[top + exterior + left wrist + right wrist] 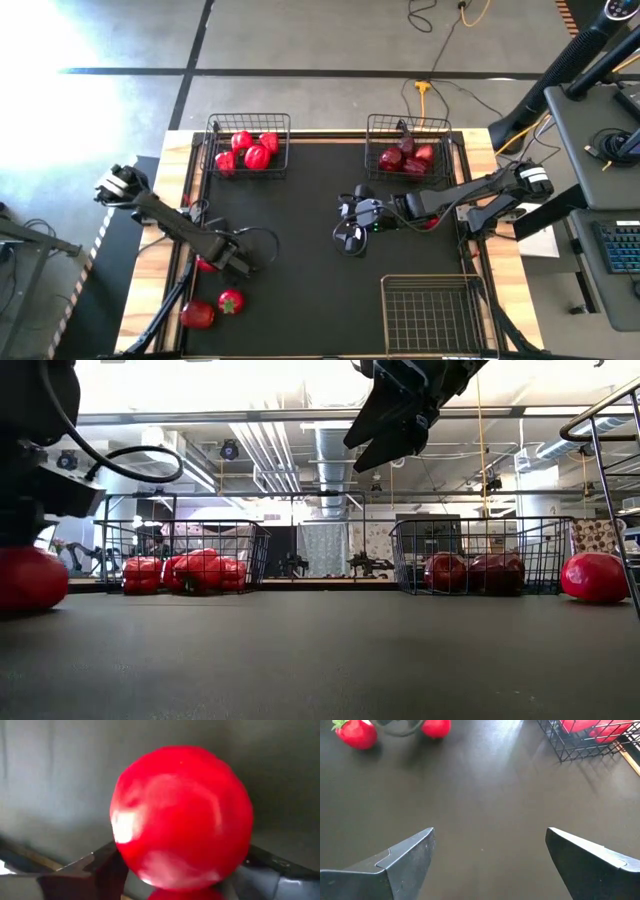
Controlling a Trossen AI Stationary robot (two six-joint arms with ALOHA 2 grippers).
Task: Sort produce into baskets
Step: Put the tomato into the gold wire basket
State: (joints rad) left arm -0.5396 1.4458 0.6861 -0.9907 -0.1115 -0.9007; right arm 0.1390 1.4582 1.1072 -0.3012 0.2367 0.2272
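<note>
My left gripper (212,258) is low at the table's left, shut on a round glossy red fruit (182,817), which also shows in the low view (28,577). My right gripper (348,232) hangs open and empty above the table's middle (490,850), raised well off the mat (385,445). A tomato with a green top (231,300) and another red piece (198,314) lie at the near left. The far left basket (284,128) holds bright red peppers (250,150). The far right basket (375,128) holds dark maroon fruits (405,158). My left gripper pinches the round red fruit between its two fingers, one on each side of its lower half (125,865). The fingers come slanting down from the table's left. In the low view the fruit's underside (25,605) seems to rest on the mat.
A third wire basket (432,285) stands empty at the near right. One red piece (430,222) lies under my right arm, also in the low view (595,577). The black mat between the baskets is bare (300,210).
</note>
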